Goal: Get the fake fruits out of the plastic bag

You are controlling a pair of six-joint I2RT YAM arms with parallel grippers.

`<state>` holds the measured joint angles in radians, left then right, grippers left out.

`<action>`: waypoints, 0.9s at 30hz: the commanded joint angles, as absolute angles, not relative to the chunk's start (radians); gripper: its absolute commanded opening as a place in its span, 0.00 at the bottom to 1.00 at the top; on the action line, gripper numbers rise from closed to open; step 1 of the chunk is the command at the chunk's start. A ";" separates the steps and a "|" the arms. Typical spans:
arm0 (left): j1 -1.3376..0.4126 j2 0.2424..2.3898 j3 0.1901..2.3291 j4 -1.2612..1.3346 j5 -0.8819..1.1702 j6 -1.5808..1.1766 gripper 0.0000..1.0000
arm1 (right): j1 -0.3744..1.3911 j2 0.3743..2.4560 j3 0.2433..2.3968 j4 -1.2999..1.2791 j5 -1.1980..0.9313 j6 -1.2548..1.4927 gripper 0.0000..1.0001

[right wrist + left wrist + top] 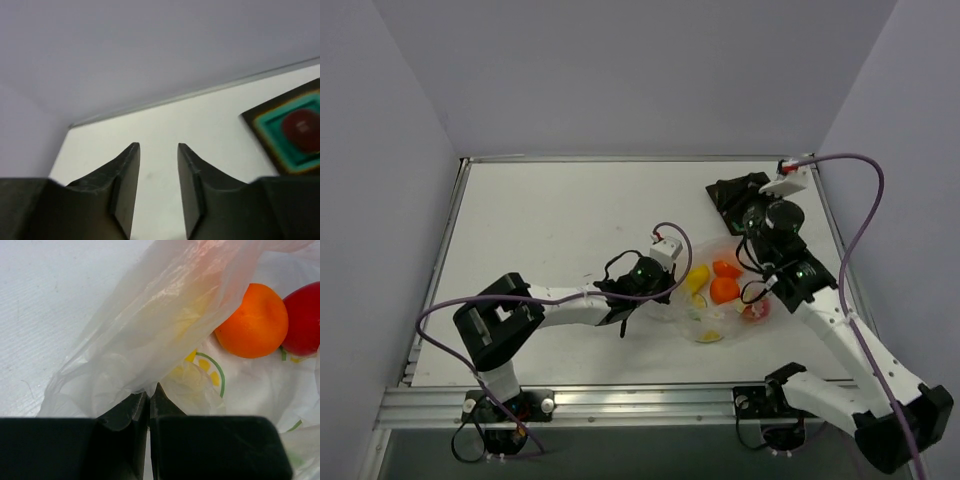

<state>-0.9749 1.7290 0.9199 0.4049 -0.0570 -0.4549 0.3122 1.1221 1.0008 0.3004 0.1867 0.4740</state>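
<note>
The clear plastic bag (715,318), printed with citrus slices, lies at the right centre of the table. On or in it are a yellow pear (698,277), two orange balls (727,268) (724,290) and a red apple (756,311). My left gripper (668,293) is at the bag's left edge. In the left wrist view it (149,392) is shut on a fold of the bag (150,340), with an orange ball (252,322) and the apple (305,320) beyond. My right gripper (752,218) is above the table beside the tray, open and empty (159,146).
A dark square tray (732,192) with a teal centre lies at the back right. In the right wrist view the tray (265,125) has a blurred red round shape in its middle. Grey walls close the back and sides.
</note>
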 commanded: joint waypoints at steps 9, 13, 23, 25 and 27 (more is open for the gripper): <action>-0.969 1.648 0.890 0.491 -0.109 -0.495 0.02 | 0.801 0.778 0.531 0.012 0.402 0.806 0.20; -0.969 1.647 0.884 0.499 -0.114 -0.492 0.02 | 0.813 0.865 0.518 0.021 0.487 0.870 0.32; -0.969 1.660 0.876 0.509 -0.109 -0.494 0.02 | 0.804 1.132 0.578 0.104 0.647 0.896 0.51; -0.969 1.654 0.874 0.511 -0.109 -0.494 0.02 | 0.796 1.170 0.600 0.127 0.631 0.876 0.50; -0.969 1.644 0.868 0.512 -0.115 -0.492 0.02 | 0.790 1.227 0.614 0.169 0.600 0.844 0.49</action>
<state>-0.9749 1.6928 0.8669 0.4728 -0.0986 -0.4828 0.7994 1.1748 0.5591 0.0948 0.5533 0.8669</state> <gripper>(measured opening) 0.027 0.497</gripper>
